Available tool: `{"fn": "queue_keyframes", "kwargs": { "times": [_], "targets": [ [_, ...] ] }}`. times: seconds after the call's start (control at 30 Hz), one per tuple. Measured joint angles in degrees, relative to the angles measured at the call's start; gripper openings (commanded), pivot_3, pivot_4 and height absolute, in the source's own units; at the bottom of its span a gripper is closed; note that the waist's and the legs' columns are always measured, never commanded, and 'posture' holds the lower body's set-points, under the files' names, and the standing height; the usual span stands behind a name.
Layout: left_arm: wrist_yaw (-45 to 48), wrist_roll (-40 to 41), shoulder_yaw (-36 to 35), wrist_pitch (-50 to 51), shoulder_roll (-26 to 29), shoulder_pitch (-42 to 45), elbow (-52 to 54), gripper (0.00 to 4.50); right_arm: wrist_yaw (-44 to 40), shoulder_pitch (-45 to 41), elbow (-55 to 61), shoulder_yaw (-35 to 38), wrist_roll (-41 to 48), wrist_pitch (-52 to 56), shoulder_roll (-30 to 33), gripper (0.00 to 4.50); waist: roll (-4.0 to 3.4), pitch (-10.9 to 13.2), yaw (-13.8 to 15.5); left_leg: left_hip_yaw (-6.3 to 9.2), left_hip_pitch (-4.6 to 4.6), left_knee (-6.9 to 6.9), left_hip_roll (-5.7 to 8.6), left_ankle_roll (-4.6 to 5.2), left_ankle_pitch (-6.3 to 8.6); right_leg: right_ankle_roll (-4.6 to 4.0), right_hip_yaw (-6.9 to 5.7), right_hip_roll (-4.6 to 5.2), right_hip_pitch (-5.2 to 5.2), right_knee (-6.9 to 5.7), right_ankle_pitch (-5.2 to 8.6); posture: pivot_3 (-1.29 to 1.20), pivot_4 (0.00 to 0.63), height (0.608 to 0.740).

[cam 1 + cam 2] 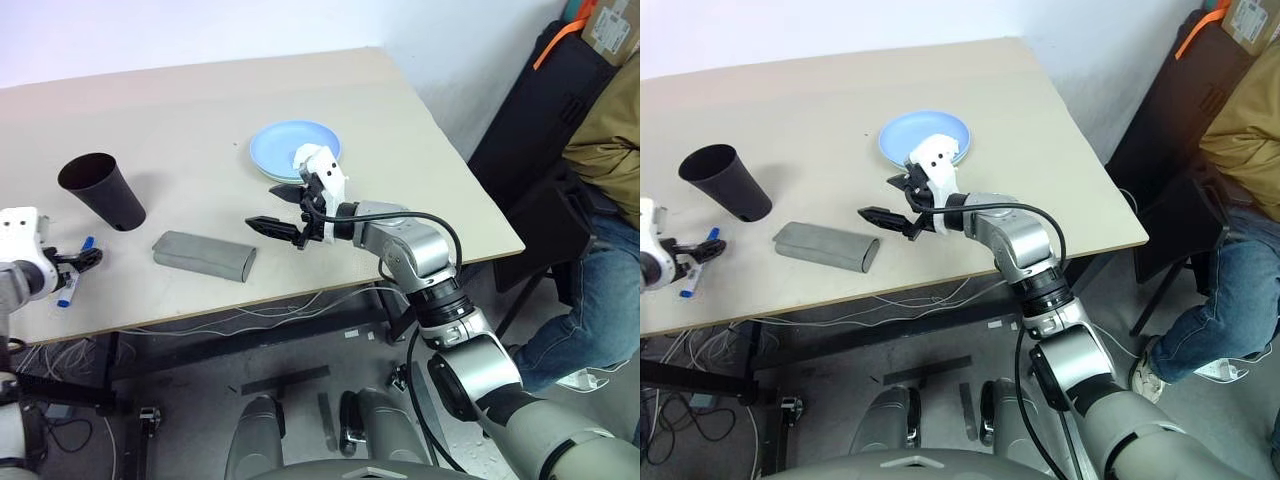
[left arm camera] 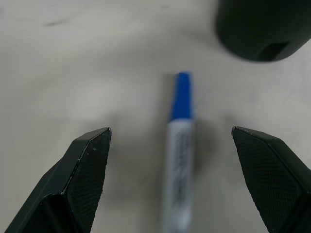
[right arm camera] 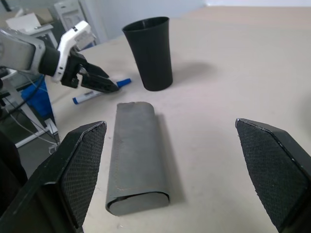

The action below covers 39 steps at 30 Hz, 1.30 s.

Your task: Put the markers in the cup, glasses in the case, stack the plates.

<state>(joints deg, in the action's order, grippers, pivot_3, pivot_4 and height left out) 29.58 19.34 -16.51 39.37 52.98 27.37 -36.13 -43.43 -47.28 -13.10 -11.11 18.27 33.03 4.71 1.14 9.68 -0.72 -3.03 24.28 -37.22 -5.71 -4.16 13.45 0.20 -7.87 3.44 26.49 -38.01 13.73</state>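
Note:
A blue-capped white marker (image 2: 181, 145) lies on the beige table near its front left edge. My left gripper (image 2: 170, 131) is open just over it, one finger on each side, not touching it. The black cup (image 1: 100, 190) stands upright just beyond the marker. A closed grey case (image 3: 138, 155) lies flat in the middle front. My right gripper (image 1: 262, 205) hangs open above the table just right of the case, holding nothing. The light blue plate (image 1: 925, 135) sits on the pale green plate (image 1: 275, 176) behind the right gripper. The glasses are out of view.
The table's front edge (image 1: 300, 295) runs close to the case and the marker. A seated person (image 1: 610, 150) is off the table's right side, beside a black chair (image 1: 540, 110). Cables (image 1: 250, 315) hang under the table.

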Motion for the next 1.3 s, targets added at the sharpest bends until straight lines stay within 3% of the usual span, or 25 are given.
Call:
{"fn": "queue_keyframes", "kwargs": {
  "times": [0.2,0.43,0.7,0.9,1.07,1.3],
  "targets": [
    [1.9,-2.2,1.2,-0.6,-0.2,0.3,-0.4,4.17,1.2,0.0,0.8,0.2,0.0,1.2,1.3,4.47,-0.04,0.0,0.0,-0.01,-0.17,0.00,0.00,0.00,0.00,0.16,0.02,0.03,-0.10,-0.07,0.09,0.00,0.150,0.706],
    [3.1,-3.7,3.8,10.1,2.4,-1.9,7.5,4.17,2.4,0.2,1.5,0.3,0.0,1.8,1.4,4.47,-0.10,0.0,-0.4,-0.21,-0.31,0.04,0.05,0.00,0.00,0.19,0.22,0.10,-0.15,-0.06,0.11,0.00,0.150,0.706],
    [3.1,-3.6,1.8,19.5,3.9,-2.6,9.4,4.17,2.8,0.3,1.5,0.1,-0.1,1.7,1.1,4.47,-0.09,0.0,-1.5,-0.71,-0.76,0.28,0.03,0.00,0.01,0.22,0.78,0.02,-0.16,-0.12,0.12,0.00,0.150,0.706],
    [4.0,-3.6,0.2,20.3,4.8,-4.9,9.7,4.17,3.2,0.6,1.5,0.0,-1.0,1.5,1.1,4.47,-0.09,0.0,-2.4,-1.05,-0.96,0.35,-0.02,0.00,0.01,0.23,1.07,-0.01,-0.12,-0.17,0.11,0.00,0.150,0.706],
    [4.9,-3.3,-0.2,20.3,5.1,-5.9,9.7,3.00,3.3,0.7,1.5,-0.2,-1.3,1.5,1.0,4.50,-0.10,0.0,-3.1,-1.18,-1.10,0.44,-0.02,0.00,0.01,0.23,1.21,-0.01,-0.12,-0.19,0.11,0.00,0.150,0.706],
    [6.2,-1.9,-1.2,22.8,5.1,-7.8,12.1,0.66,3.7,0.8,0.9,-0.4,-2.3,1.5,1.0,4.50,-0.11,0.0,-3.4,-1.49,-1.46,0.74,-0.07,-0.01,0.01,0.23,1.55,-0.12,-0.12,-0.21,0.11,0.00,0.150,0.706]
  ]
}}
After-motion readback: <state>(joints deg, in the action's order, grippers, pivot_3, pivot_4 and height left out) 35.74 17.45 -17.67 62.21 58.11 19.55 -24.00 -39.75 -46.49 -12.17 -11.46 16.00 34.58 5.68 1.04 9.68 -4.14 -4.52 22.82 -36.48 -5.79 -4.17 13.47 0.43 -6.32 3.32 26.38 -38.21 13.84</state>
